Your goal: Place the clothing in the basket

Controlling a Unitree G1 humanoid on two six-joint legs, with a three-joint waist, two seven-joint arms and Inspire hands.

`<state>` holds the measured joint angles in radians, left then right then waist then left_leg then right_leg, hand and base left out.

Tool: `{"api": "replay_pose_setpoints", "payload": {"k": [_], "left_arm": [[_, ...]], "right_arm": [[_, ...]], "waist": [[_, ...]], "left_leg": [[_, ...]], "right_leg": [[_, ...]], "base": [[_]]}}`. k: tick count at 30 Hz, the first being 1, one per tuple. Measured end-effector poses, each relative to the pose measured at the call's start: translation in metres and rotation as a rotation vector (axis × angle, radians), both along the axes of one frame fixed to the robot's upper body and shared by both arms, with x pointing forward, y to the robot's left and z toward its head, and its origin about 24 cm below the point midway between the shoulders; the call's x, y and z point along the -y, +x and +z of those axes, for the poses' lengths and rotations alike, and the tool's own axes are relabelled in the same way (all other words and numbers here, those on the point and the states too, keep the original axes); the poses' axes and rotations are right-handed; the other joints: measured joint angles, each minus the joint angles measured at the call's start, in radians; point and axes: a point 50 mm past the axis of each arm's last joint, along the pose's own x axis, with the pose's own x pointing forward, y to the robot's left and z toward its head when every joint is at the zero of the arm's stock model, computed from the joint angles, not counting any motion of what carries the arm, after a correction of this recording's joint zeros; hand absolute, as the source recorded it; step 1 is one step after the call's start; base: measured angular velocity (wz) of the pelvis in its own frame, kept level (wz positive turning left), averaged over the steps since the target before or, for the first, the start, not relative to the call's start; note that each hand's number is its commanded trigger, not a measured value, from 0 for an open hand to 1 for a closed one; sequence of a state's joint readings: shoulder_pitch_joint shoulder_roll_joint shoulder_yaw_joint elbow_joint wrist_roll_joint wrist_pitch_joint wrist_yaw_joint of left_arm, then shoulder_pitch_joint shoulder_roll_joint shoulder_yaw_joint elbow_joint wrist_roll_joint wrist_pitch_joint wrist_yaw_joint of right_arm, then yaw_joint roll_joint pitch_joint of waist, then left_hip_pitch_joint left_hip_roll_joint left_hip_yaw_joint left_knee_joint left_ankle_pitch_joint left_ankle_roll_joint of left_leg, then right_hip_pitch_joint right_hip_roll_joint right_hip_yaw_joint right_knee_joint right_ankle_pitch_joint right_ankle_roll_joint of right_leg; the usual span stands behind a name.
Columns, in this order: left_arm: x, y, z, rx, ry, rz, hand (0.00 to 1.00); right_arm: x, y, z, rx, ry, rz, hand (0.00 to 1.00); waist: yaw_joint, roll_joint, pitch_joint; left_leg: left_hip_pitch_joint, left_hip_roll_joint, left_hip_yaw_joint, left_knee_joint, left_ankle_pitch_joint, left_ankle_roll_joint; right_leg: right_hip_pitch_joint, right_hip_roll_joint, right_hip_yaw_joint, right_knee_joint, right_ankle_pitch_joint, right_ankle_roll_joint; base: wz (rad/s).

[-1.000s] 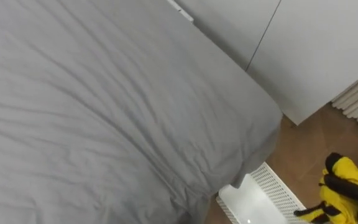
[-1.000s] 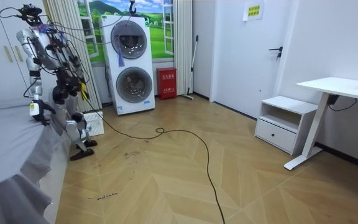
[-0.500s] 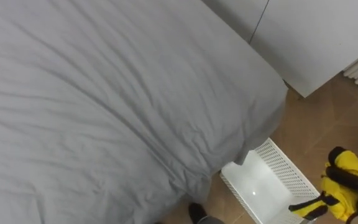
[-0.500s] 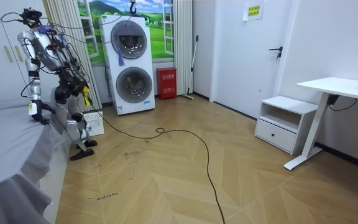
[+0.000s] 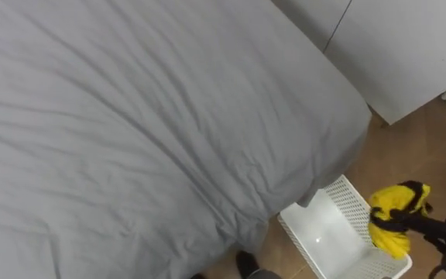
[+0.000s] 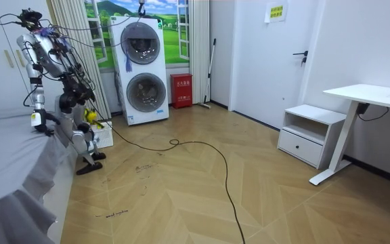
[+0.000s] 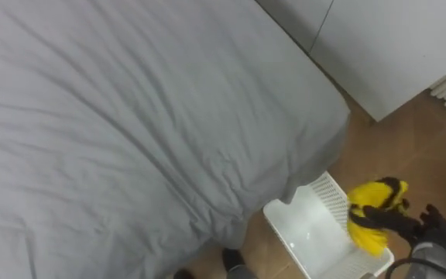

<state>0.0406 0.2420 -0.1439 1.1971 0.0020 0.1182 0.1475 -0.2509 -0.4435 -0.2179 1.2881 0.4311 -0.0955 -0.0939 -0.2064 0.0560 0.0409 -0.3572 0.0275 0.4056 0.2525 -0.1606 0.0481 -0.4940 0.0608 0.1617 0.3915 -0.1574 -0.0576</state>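
A yellow garment (image 5: 389,208) hangs above the right rim of a white slatted basket (image 5: 316,232) that stands on the wood floor at the bed's corner. My right hand (image 5: 438,229) comes in from the lower right with its dark fingers stretched out straight into the cloth, which still hangs off them. In the right eye view the garment (image 7: 368,217) hangs over the basket (image 7: 307,229) off the same right hand (image 7: 432,229). In the room view I stand at the bed's foot, the garment (image 6: 91,116) above the basket (image 6: 103,133), my left hand (image 6: 38,121) low by the bed's edge.
A grey-sheeted bed (image 5: 145,116) fills the left of the eye views and overhangs the basket's near corner. White wardrobe doors (image 5: 409,46) stand behind. In the room view a stacked washer and dryer (image 6: 142,68), a nightstand (image 6: 310,132) and a desk (image 6: 371,95) stand further off.
My right hand has lowered the yellow garment toward the basket, and its fingers have straightened out of their curl. The view has shifted a little.
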Motion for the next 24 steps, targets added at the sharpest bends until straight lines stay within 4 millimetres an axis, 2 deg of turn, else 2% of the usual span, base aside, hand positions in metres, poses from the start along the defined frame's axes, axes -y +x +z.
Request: {"api": "replay_pose_setpoints", "payload": {"k": [5, 12, 24], "left_arm": [[-0.0036, 0.0018, 0.0015, 0.010, 0.008, -0.013, 0.00], [-0.0061, 0.0024, 0.0025, 0.016, 0.015, -0.023, 0.00], [-0.0097, 0.0061, 0.0046, 0.043, 0.024, -0.034, 0.00]], "right_arm": [[0.0004, -0.0143, -0.0078, -0.038, 0.022, -0.040, 0.00], [-0.0016, -0.0109, -0.0073, -0.049, 0.007, -0.017, 0.00], [-0.0009, -0.0154, -0.0092, -0.053, 0.014, -0.051, 0.00]], "waist": [[0.000, -0.013, -0.0022], [0.004, -0.024, -0.0032], [0.003, -0.039, -0.0023]], "left_leg": [[0.001, -0.003, -0.027, 0.002, 0.000, 0.000], [0.001, -0.004, -0.039, 0.002, 0.000, 0.000], [0.014, -0.005, -0.085, 0.005, 0.002, 0.003]], "right_leg": [[0.011, -0.009, -0.026, -0.011, -0.003, 0.000], [0.024, -0.011, -0.035, -0.016, -0.004, 0.000], [0.060, -0.025, -0.084, -0.031, -0.007, -0.002]], "base": [[0.15], [0.06], [0.12]]}}
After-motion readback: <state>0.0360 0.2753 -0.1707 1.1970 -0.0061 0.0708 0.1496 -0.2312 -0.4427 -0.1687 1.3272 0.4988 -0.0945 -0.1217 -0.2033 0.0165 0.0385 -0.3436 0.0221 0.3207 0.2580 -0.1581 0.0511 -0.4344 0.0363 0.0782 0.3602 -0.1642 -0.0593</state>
